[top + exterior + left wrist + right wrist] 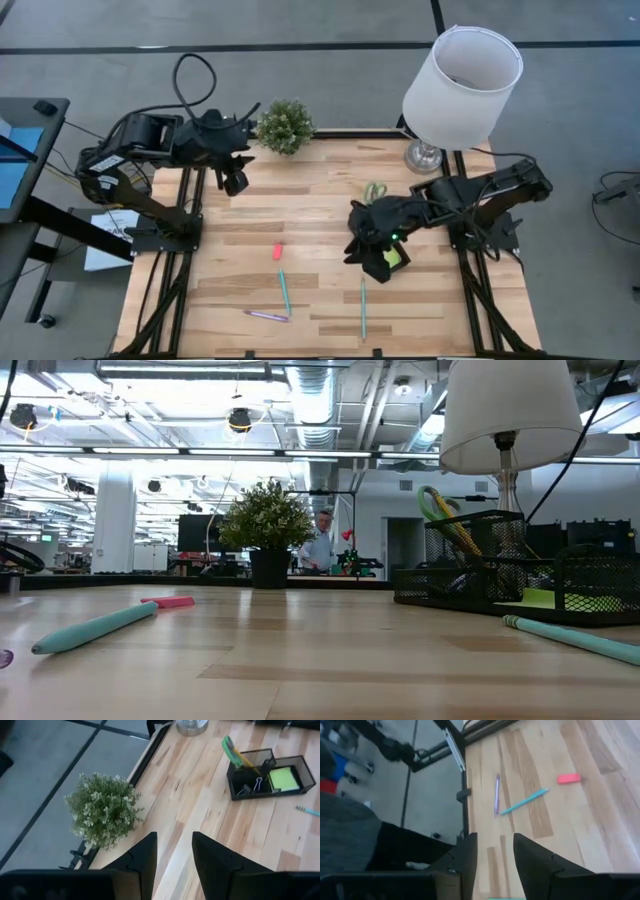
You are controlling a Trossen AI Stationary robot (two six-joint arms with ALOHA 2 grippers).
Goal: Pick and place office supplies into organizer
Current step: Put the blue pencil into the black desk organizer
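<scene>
The black mesh organizer (265, 772) sits on the right half of the table. It holds a lime sticky-note pad (284, 778), small clips (255, 785) and green-handled scissors (234, 753) standing in its cup. My right gripper (354, 250) hovers partly open over the organizer (392, 262), hiding most of it in the high view. Toward the near left lie a pink eraser (278, 251), a teal pen (284, 290) and a purple pen (266, 316); another teal pen (362, 308) lies near the front edge. My left gripper (235, 182) waits partly open by the far left edge.
A potted green plant (285, 126) stands at the far edge, close to my left gripper. A lamp with a white shade (462, 75) stands at the far right corner. A tiny dark item (377, 351) lies at the near edge. Bare wood (300, 215) stretches between the two arms.
</scene>
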